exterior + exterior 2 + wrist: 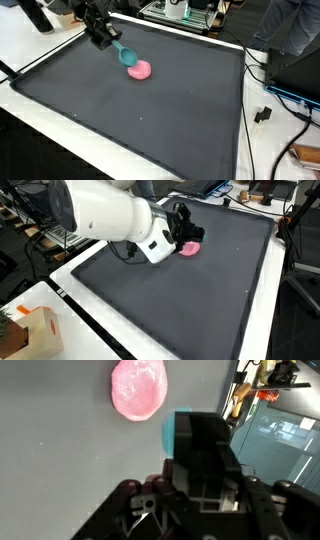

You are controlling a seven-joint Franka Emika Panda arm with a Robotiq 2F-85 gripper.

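Wrist view: pink lump lies on the dark mat. The teal spoon is just beside it, and its handle disappears under the black fingers. In an exterior view the gripper has its jaws clenched on the spoon handle, with the spoon's bowl end near the lump. The lump sits near the middle of the mat. A cardboard box stands at the corner of the white worktop; its print is too small to read.
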